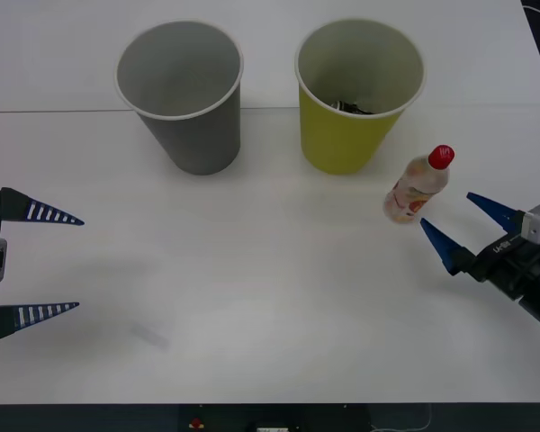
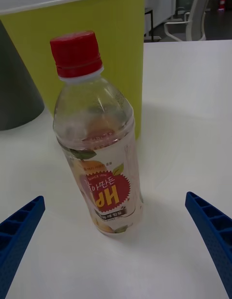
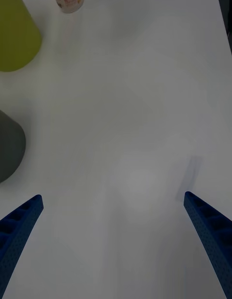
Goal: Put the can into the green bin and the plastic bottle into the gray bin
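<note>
The right hand (image 1: 459, 223) gapes wide just beside the upright plastic bottle (image 1: 418, 186); the left hand (image 1: 49, 263) waits wide — something dark, indistinct, lies in the green bin (image 1: 346, 135).

Gray bin (image 1: 182, 99) upright beside green bin (image 1: 355, 94); plastic bottle (image 1: 418, 186) upright, just right of green.

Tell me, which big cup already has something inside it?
The green bin. Something dark lies at its bottom, while the gray bin beside it looks empty. The green one also stands nearer the bottle.
</note>
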Tool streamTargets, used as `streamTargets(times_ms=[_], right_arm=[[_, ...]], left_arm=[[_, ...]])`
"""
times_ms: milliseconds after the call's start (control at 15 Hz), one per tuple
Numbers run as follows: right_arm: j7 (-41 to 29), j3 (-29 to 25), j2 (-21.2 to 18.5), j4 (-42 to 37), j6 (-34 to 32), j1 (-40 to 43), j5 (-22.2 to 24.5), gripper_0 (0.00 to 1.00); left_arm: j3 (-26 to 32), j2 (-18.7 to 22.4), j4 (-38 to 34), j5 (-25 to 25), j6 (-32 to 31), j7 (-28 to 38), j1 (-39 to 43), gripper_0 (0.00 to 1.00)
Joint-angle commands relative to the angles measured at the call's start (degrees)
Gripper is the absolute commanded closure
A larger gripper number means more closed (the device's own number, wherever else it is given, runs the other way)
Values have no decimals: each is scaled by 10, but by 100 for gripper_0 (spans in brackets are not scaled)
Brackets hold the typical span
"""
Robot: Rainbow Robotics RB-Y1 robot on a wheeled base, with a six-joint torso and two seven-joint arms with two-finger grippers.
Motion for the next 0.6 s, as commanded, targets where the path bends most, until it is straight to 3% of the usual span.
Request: streamTargets(times_ms=[67,600], right_arm=[[9,15,9,19,16,-26,1,0],[19,75,12,19,101,-71,20,0]], left_arm=[[0,0,0,0,0,0,0,0],[0,0,0,0,0,0,0,0]])
